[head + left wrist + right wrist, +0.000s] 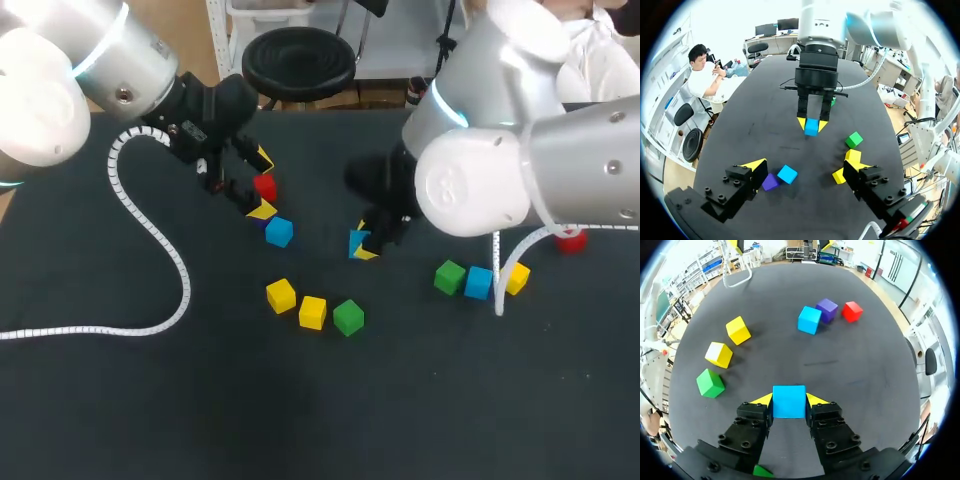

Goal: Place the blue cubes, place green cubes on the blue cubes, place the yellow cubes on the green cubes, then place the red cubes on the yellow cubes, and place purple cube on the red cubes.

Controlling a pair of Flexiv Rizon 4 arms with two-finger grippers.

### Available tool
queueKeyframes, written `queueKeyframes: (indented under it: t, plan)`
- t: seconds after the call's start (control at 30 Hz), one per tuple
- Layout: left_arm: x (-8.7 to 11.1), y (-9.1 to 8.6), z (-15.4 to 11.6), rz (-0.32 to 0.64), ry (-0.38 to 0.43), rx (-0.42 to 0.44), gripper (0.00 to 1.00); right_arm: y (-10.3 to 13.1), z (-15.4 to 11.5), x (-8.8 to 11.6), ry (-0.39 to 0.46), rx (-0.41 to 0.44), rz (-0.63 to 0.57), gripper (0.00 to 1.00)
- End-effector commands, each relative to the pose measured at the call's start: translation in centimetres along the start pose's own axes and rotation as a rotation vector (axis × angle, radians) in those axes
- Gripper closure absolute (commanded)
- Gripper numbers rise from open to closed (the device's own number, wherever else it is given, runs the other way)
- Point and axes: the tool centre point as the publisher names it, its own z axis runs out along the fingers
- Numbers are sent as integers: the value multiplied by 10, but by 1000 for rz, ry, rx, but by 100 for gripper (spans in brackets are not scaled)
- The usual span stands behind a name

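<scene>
The right gripper [789,407] is clenched on a blue cube [789,399], with one yellow tip against each side face; in the left wrist view this cube sits at the tips low over the black table [150,420], and I cannot tell whether it touches the surface; the left gripper [807,171] stands released, its fingers wide apart and gripping nothing; just beside one of its fingers lies the purple cube [770,182], touching a second blue cube [787,174]; a red cube [852,311] lies just beside the purple cube, on the side away from the second blue cube; nearer to the robot, a yellow cube [281,296], another yellow cube [312,312] and a green cube [348,317] form a short row; on the right arm's side a second green cube [450,276], a third blue cube [479,282] and a third yellow cube [516,278] lie side by side; a second red cube [571,240] lies near them, partly hidden by the arm.
</scene>
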Motion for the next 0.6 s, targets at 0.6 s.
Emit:
queueKeyframes:
  t: [0.6]
  plan:
    - [1,0,0,1,-1,0,0,-22,9,3,-30,-55,9,100]
